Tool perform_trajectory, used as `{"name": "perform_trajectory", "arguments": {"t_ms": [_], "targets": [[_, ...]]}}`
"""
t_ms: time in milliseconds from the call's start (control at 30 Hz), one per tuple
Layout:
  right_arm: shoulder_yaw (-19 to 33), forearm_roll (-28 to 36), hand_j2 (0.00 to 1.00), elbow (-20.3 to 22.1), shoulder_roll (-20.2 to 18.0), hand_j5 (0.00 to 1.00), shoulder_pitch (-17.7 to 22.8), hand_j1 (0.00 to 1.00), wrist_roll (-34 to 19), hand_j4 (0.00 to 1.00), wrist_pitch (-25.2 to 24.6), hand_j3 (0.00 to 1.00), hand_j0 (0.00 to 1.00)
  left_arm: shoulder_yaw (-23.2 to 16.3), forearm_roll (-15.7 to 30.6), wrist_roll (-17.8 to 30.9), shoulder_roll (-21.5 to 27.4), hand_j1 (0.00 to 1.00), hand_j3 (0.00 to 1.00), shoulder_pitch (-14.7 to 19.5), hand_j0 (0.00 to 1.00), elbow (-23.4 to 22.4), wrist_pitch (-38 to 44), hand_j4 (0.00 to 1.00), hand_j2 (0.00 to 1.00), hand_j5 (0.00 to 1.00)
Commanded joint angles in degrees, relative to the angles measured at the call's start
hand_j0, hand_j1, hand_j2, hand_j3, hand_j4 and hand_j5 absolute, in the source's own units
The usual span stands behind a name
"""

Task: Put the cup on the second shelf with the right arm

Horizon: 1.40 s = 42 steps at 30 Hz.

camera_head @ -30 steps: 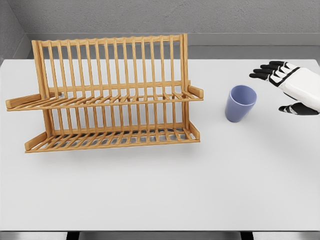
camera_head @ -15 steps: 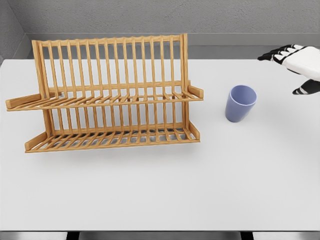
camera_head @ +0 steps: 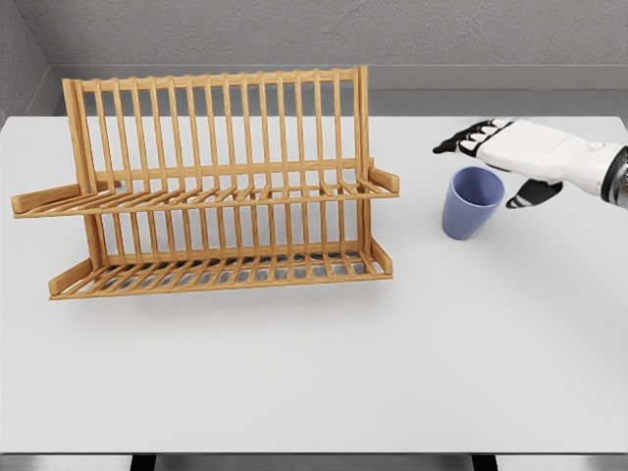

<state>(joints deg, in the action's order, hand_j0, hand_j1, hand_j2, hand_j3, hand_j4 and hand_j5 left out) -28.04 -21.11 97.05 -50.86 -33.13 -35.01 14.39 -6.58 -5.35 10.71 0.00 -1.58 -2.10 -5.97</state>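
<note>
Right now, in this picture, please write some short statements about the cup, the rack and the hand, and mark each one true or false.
1. The cup stands upright on the table. True.
2. The cup is on the upper shelf of the rack. False: it is on the table, right of the rack.
3. The right hand is open, above and behind the cup. True.
4. The hand grasps the cup. False: its fingers are spread and hold nothing.
5. The lower shelf holds a plate. False: it holds nothing.

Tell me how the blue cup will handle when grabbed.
The cup looks rigid and probably light. Its base is narrower than its rim, so a sideways nudge might tip it. Its smooth tapered wall could slip downward in the right hand.
</note>
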Motion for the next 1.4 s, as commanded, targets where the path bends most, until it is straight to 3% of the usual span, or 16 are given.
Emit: {"name": "perform_trajectory", "arguments": {"t_ms": [0,467,1133,1367], "targets": [[-0.5,0.1,1.0,-1.1,0.3,1.0,0.0,1.0,0.0,1.0,-0.2,1.0,1.0,0.0,0.0,0.0,0.0,1.0,1.0,0.0,1.0,0.0,0.0,1.0,1.0,1.0],[-3.4,0.0,1.0,-6.0,2.2,1.0,-0.7,1.0,0.0,1.0,-0.2,1.0,1.0,0.1,0.0,0.0,0.0,1.0,1.0,0.0,1.0,0.0,0.0,1.0,1.0,1.0],[-3.2,-0.2,1.0,-6.0,2.3,1.0,-0.8,1.0,0.0,1.0,-0.2,1.0,1.0,0.0,0.0,0.0,0.0,1.0,1.0,0.0,1.0,0.0,0.0,1.0,1.0,1.0],[-3.4,-0.3,1.0,-8.2,3.5,1.0,-1.3,1.0,0.0,1.0,-0.2,1.0,1.0,0.0,0.0,0.0,0.0,1.0,1.0,0.0,1.0,0.0,0.0,1.0,1.0,1.0]]}}
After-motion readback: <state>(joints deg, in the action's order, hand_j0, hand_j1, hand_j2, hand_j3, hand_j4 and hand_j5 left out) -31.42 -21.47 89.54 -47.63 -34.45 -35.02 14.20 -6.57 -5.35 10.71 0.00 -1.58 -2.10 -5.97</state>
